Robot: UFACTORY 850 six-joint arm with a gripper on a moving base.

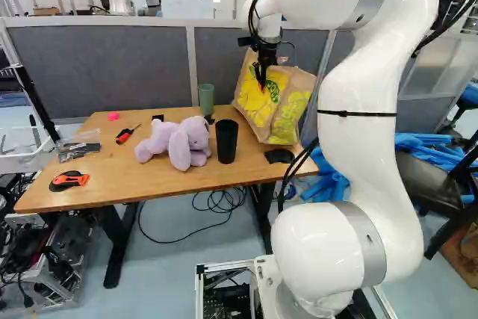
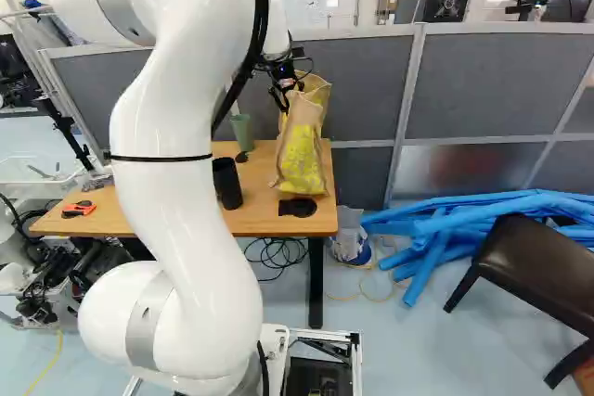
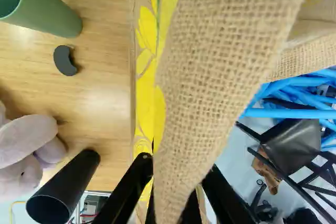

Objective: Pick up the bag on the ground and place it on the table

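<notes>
burlap, i think: one tan bag (image 1: pixel 275 106), coarse square weave, big yellow shapes printed on it. where is it?

– at two o'clock from the stuffed toy (image 1: pixel 178 143) in the left base view, over the far end of the table (image 1: pixel 131 175). it stands tall, with a pinched, folded top. whether its bottom bears on the wood, i can't tell.

– and the claw (image 1: pixel 262 80)?

– closed on the bag. in the wrist view its two black fingers squeeze a fold of the cloth from both sides.

– count me the rest, same clock, same view.

– one toy, plush, lilac, all soft round lumps. two cups, both smooth and round: the green cup (image 1: pixel 206 98) at one o'clock, the black cup (image 1: pixel 226 140) at three. past that, still three, one flat black piece (image 1: pixel 278 156).

– the other side?

– one screwdriver (image 1: pixel 127 134), slim, at nine. one pink lump (image 1: pixel 113 116) at ten. one chunky orange and black tool (image 1: pixel 69 181) at eight.

– floor?

– in the right base view, at four o'clock from the bag, a heap of long blue tubes (image 2: pixel 436 234), too tangled to count. past them, same hour, one chair (image 2: pixel 538 271) with a smooth dark seat.
</notes>
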